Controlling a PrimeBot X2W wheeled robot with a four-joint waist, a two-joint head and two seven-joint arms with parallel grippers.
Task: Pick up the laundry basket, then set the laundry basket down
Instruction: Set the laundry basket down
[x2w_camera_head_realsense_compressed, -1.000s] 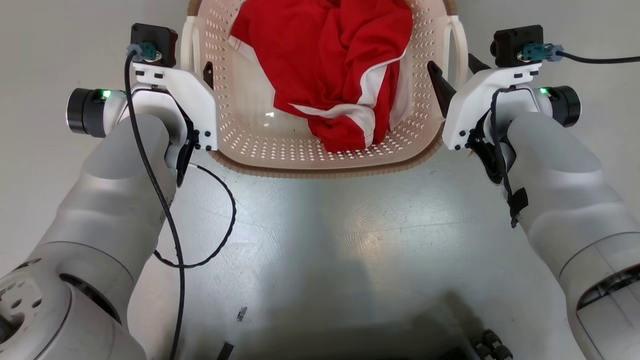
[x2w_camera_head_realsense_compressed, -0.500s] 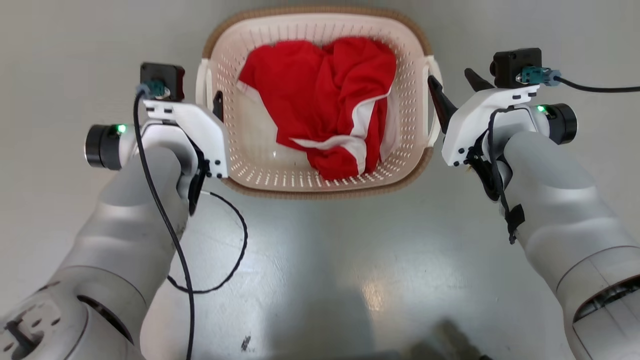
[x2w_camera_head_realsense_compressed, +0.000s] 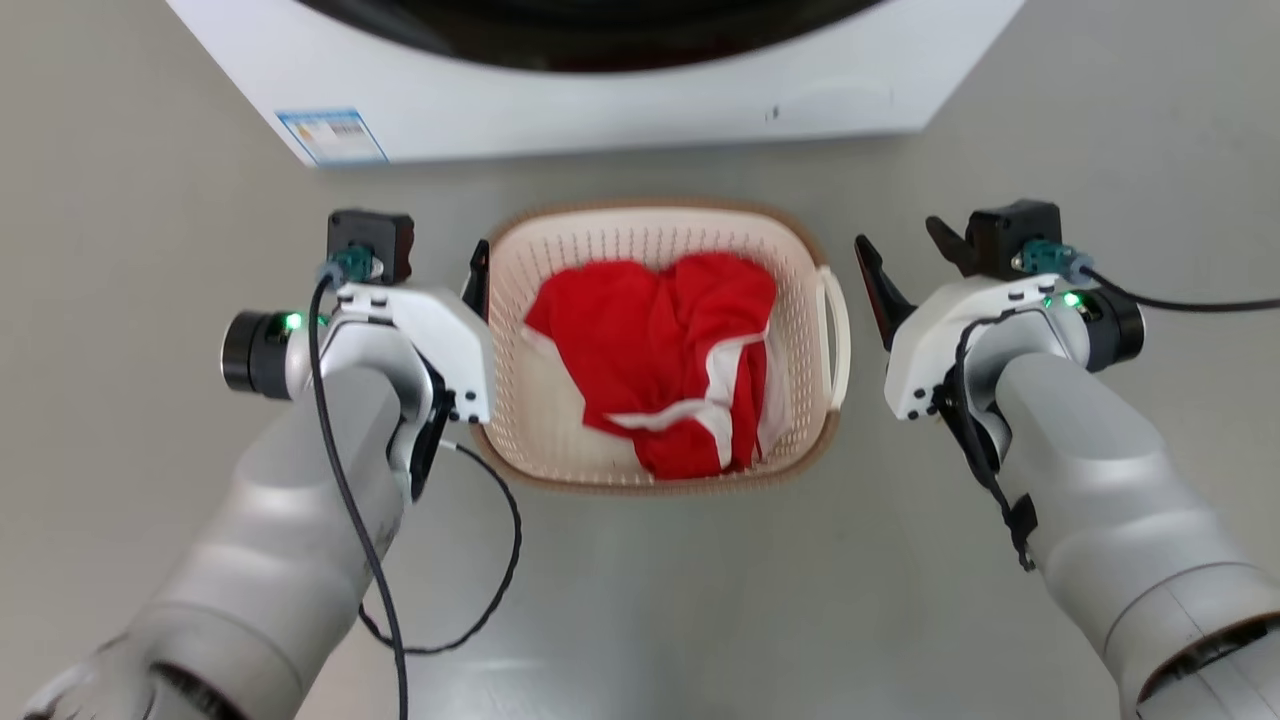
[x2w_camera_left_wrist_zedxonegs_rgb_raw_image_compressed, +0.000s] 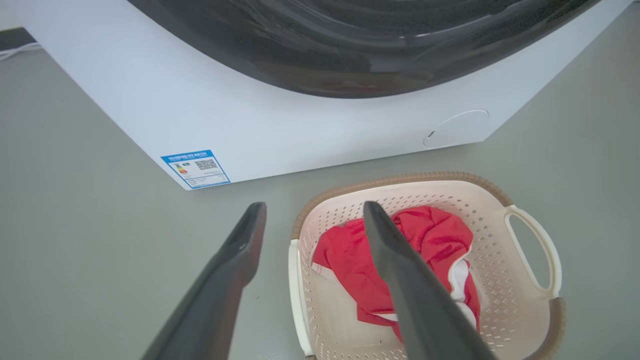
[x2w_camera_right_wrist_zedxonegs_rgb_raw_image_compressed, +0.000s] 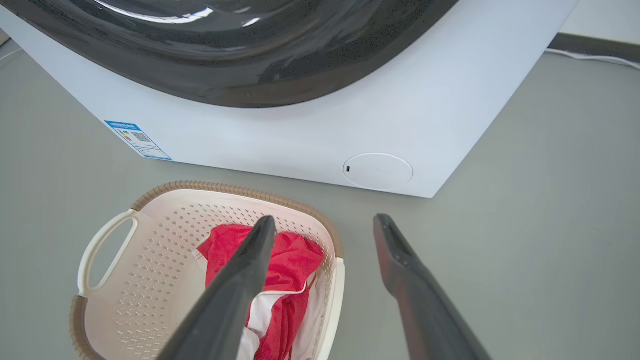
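We are drawing back from the laundry basket (x2w_camera_head_realsense_compressed: 640, 245), which is sitting on the grey floor (x2w_camera_head_realsense_compressed: 640, 600) at the centre of the head view. It lies just below the white washing machine (x2w_camera_head_realsense_compressed: 600, 90) along the top edge, with a red garment (x2w_camera_head_realsense_compressed: 660, 360) heaped inside. A second ago the basket was filling the top of the frame and no machine was showing. The whole picture has shifted, so we are reading that as the head camera moving, not the basket sliding.

The right gripper (x2w_camera_head_realsense_compressed: 896, 232) is now standing off to the right of the white loop handle (x2w_camera_head_realsense_compressed: 838, 330), with bare floor between them, its fingers spread wide on nothing. In the left wrist view the left gripper (x2w_camera_left_wrist_zedxonegs_rgb_raw_image_compressed: 314, 206) is likewise gaping wide and empty over the basket's near rim. With both grippers empty and the basket resting on the floor, we are judging the set-down finished.
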